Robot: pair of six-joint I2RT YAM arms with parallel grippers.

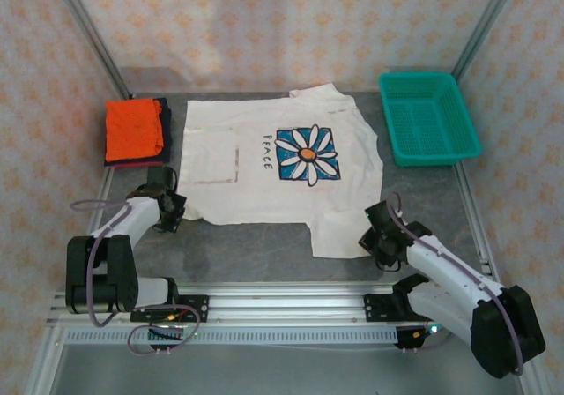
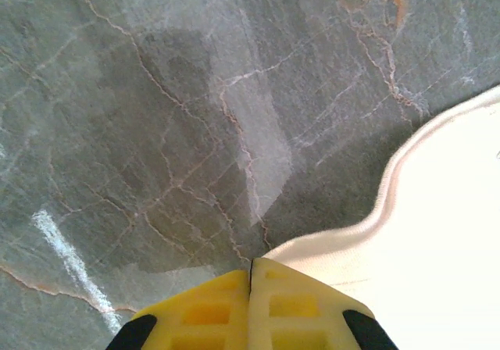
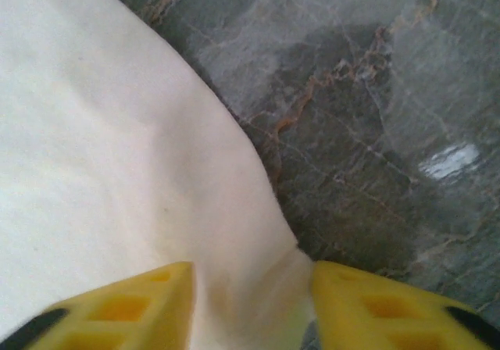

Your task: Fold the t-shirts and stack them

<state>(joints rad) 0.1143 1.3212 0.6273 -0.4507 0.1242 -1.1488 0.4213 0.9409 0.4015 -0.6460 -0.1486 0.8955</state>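
1. find white shirt spread flat, print up, at mid table; find orange shirt folded on top of navy shirt at 10 o'clock, and basket at 2 o'clock.
2. note left gripper at the white shirt's 8 o'clock hem corner, fingers clenched tight together; from the wrist, see the cloth edge touching the right tip, but cannot tell whether any cloth is pinched between them.
3. note right gripper at the 4 o'clock sleeve, fingers apart astride a raised ridge of cloth, not yet clamped on it.
4. judge the step in hand as taking both near corners for a first fold toward 12 o'clock.
5. watch for a left miss: with only table and no cloth between the tips, expect one side to stay down and the fold to skew.
6. watch for a thin right bite: with the ridge so near the sleeve edge, expect it to slip out on lifting.
7. watch for a double layer in the right pinch, dragging the body along and wrinkling the print.
8. watch for uneven lift between sides, twisting the shirt and sliding it toward the stack at 10 o'clock.
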